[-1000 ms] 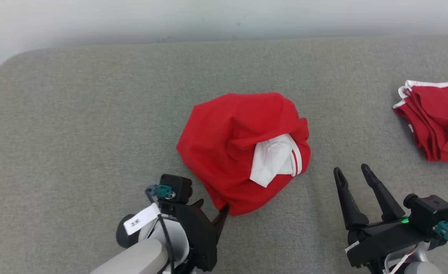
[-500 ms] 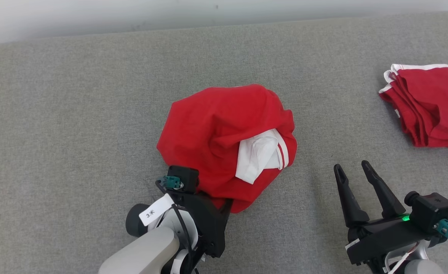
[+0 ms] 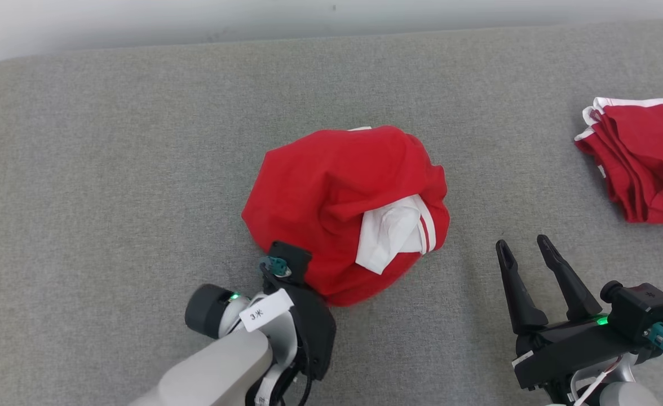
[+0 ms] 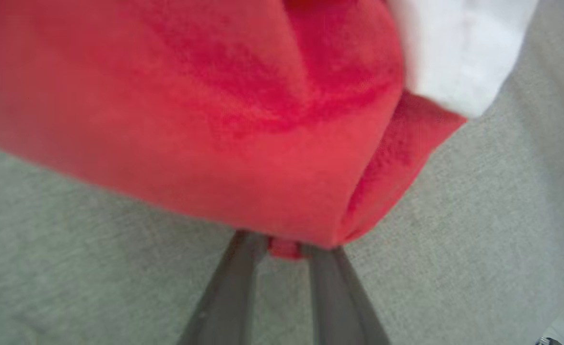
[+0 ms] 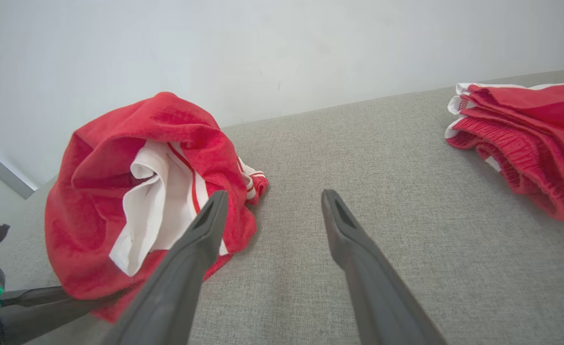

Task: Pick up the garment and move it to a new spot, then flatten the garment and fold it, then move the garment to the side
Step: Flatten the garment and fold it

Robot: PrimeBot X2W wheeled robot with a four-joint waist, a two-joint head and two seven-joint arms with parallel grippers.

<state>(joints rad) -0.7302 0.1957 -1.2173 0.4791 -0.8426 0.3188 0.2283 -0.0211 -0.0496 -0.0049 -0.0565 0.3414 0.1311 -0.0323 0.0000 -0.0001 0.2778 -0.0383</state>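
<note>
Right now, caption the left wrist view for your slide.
Left gripper pinches an edge of the red garment on grey surface.

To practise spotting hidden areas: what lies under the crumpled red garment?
Grey surface shows around the garment; the left gripper pinches its near edge. Anything beneath is covered.

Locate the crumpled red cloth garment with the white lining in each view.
Head view: crumpled red cloth garment, centre.
Left wrist view: garment across the top, close up.
Right wrist view: garment at left.
Shared landmark: its white lining patch.
</note>
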